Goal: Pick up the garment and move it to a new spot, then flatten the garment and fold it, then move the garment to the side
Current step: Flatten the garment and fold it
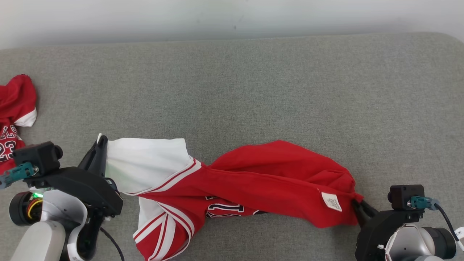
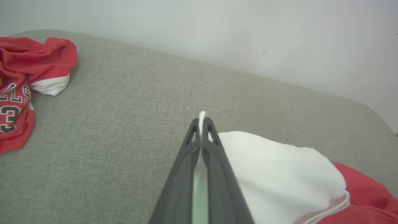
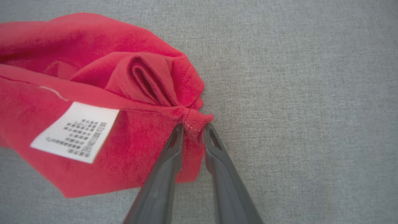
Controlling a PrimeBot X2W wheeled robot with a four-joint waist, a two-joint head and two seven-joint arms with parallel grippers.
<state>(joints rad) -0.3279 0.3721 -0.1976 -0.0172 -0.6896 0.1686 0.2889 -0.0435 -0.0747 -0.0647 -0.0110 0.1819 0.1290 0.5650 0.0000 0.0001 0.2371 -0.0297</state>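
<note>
- The garment [image 1: 253, 181], a red jersey with white sleeves and striped trim, lies as a twisted band across the near part of the counter [image 1: 253, 90], one end at each gripper.
- The right gripper [image 3: 194, 129] has its fingers on either side of the red hem corner and pinches only the bunched tip. So shallow a bite could slip once the cloth is pulled or lifted, and that end would drop.
- The left gripper [image 2: 202, 121] is pressed together on a thin white edge, and a sliver of it pokes past the fingertips. A hard tug from the far end could drag that edge out.
- The middle is rolled over on itself. Pulling the ends apart may tighten the twist rather than flatten it, so the fold would start from a crooked shape.
- A striped sleeve trails loose toward the near side. It could tuck under the body when the jersey is laid down.
- The cloth looks thin, soft and limp, with deep creases near the hem. A white care label [image 3: 74, 132] faces up beside the right gripper, and the black-and-white number is mostly hidden under a fold.
- A second jersey [image 1: 14, 108] lies crumpled at the far left, well apart from the garment but near the left gripper. A leftward sweep could snag it.
</note>
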